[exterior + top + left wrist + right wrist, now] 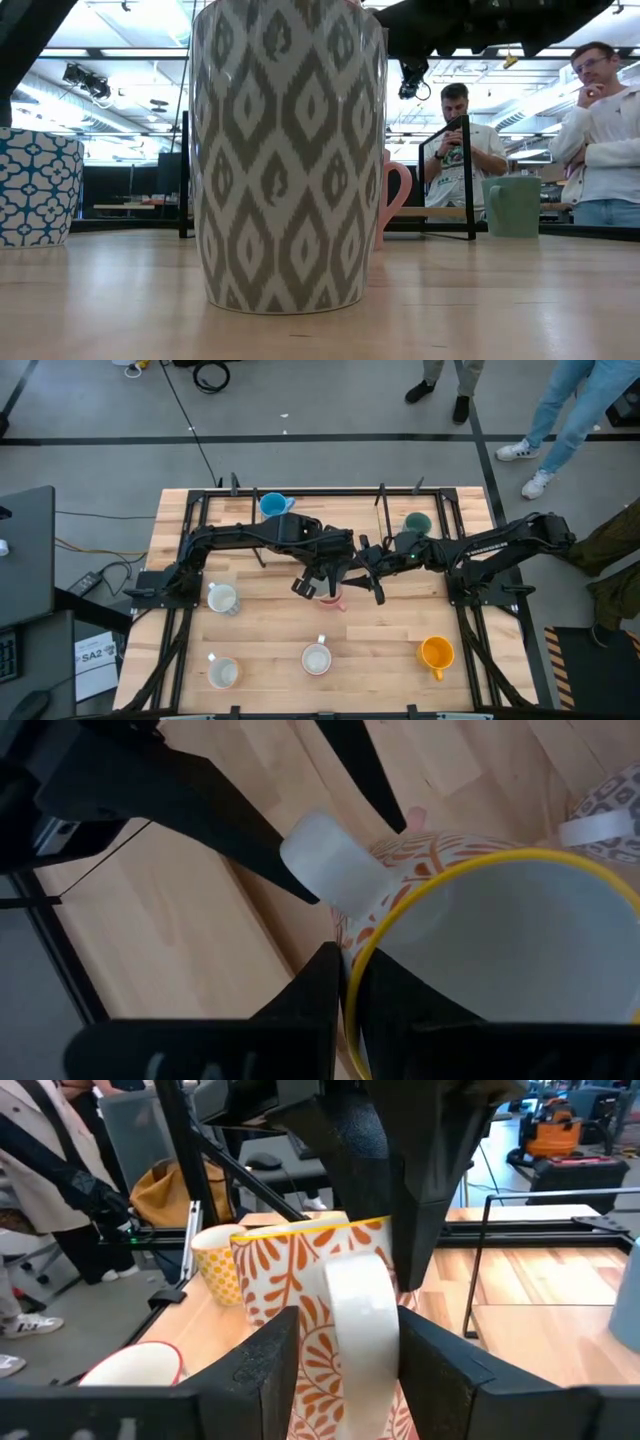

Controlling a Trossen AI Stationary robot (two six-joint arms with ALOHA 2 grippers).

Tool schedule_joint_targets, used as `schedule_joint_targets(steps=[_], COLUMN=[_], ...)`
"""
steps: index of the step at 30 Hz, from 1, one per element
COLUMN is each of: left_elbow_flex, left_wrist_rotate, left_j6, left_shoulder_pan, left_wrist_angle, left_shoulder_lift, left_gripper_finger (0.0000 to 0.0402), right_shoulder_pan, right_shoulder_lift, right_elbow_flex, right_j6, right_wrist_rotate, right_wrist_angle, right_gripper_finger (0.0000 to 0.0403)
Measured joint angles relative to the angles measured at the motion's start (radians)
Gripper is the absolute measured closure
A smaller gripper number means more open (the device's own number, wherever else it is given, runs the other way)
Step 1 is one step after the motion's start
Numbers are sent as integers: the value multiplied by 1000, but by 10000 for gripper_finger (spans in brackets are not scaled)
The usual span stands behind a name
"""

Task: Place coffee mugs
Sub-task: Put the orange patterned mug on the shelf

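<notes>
L gripper (340, 1020) pinching orange-leaf mug (480, 950) rim, R gripper (345, 1370) fingers straddling handle, contact unclear

orange-patterned mug (480, 910): cut off by the left wrist picture's edge; its base is unseen beneath the left jaws, which are clamped on its rim.
white handle (360, 1340): between the right jaws, its lower end hidden.
pink mug (333, 598): from above mostly covered by both sets of jaws; in the low view only its handle clears the patterned mug (290, 150).
blue-patterned mug (38, 188): cut by the low picture's edge.
</notes>
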State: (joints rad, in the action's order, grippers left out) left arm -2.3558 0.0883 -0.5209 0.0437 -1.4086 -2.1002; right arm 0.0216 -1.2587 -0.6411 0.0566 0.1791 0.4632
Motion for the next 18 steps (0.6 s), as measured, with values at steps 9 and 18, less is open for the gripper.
schedule_joint_targets(steps=[9,18], left_elbow_flex=[0,0], left_wrist_rotate=[10,19], left_j6=[8,13], left_shoulder_pan=[0,0], left_wrist_angle=[0,-2], left_shoulder_lift=[0,0], left_gripper_finger=[370,368], right_shoulder_pan=[-2,-7], right_shoulder_lift=[1,1], right_elbow_flex=[0,0], right_j6=[-7,-3], right_wrist_rotate=[-5,-5], right_wrist_angle=[2,3], right_gripper_finger=[324,325])
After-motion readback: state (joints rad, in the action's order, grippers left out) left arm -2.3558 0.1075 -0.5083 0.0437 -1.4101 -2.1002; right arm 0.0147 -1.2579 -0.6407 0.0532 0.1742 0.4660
